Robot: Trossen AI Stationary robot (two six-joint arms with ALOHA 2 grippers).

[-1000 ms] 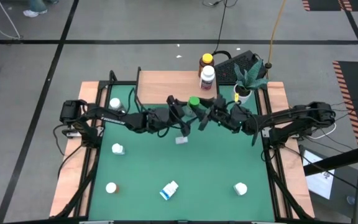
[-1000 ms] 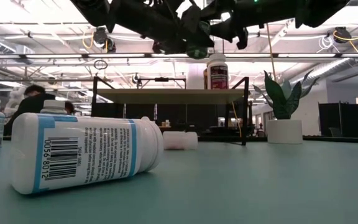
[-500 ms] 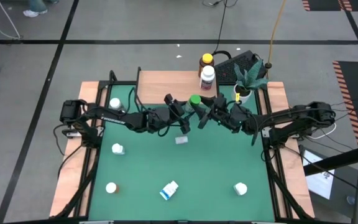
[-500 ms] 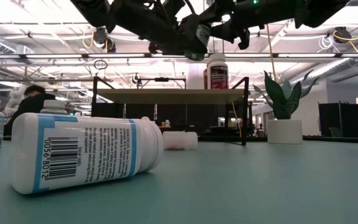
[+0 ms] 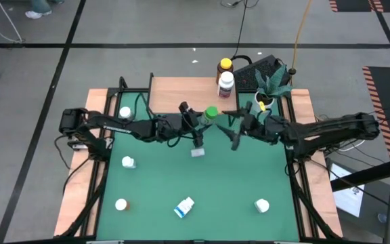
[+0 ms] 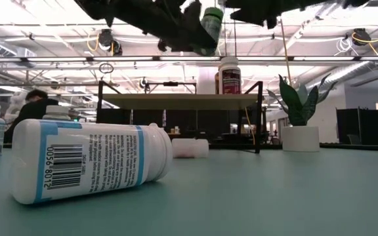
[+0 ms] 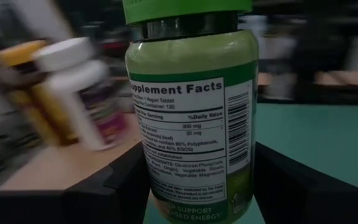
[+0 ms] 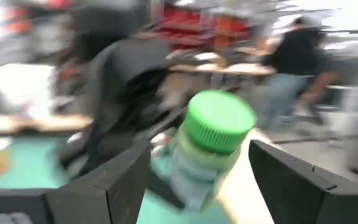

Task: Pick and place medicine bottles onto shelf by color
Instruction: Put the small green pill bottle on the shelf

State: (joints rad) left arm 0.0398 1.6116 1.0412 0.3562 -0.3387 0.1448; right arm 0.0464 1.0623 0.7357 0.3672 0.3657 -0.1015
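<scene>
A green medicine bottle (image 5: 210,113) with a green cap hangs high above the table's middle, just in front of the shelf (image 5: 181,91), a light-wood board on black legs at the far edge. My left gripper (image 5: 206,120) is shut on it. My right gripper (image 5: 235,129) stands open a little to the bottle's right, touching nothing; in its wrist view the green bottle (image 8: 211,146) shows beyond its spread fingers. On the shelf's right end stand an amber, yellow-capped bottle (image 5: 225,66) and a white-capped, red-labelled bottle (image 5: 226,83). My left gripper pinches the green bottle's lower body (image 7: 160,186) between its two fingers, one on each side. The fingers come roughly level from the table's left. The bottle stands upright in the hold, cap (image 7: 185,9) up, lifted clear of the table.
Several white-capped bottles stand on the green table (image 5: 249,176): (image 5: 125,112), (image 5: 128,162), (image 5: 121,204), (image 5: 261,205). A blue-labelled bottle (image 5: 184,207) lies near the front edge and a small white one (image 5: 197,153) in the middle. A potted plant (image 5: 268,91) stands at the far right.
My right gripper has opened, let go of the green bottle and drawn back toward the table's right edge, rolling as it went. The bottle stays in my left gripper and has risen a little.
</scene>
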